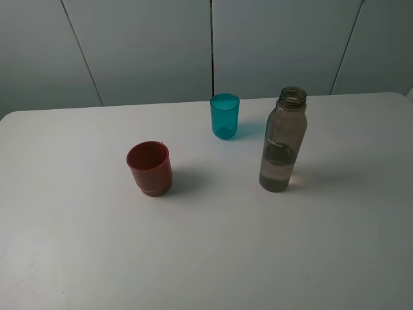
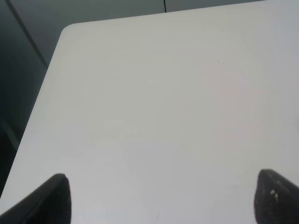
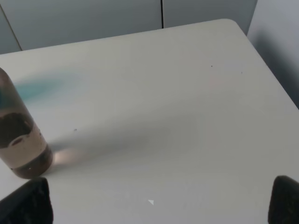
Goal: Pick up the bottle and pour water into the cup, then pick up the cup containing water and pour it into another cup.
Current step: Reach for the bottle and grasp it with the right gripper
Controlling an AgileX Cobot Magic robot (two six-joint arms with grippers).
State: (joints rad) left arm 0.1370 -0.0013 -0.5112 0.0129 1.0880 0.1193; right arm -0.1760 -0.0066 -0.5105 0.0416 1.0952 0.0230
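The bottle (image 1: 282,145) is probably light for its height. Water (image 1: 277,171) fills only about its lower third, so the weight sits low and it should stand steady until tipped. The plastic wall looks thin and smooth; it may flex under a hard squeeze and slip under a weak one. The best hold is likely on the straight body, about the middle or just above the water line and below the rounded shoulders. A grip at the narrow neck would leave the body swinging. With no cap on, any tilt during the carry could spill.

The bottle is tall, clear and grey-tinted, with a threaded open neck. It stands upright on the white table (image 1: 206,258), right of centre in the high view. The teal cup (image 1: 224,116) stands behind it and to the left, near but apart. The red cup (image 1: 150,168) sits further left and forward, well apart from both. Both cups are upright and look empty.

The right gripper (image 3: 156,203) has its fingers spread wide with nothing between them, and the bottle stands well ahead of it and to its left. The left gripper (image 2: 163,200) is likewise spread, over bare table.
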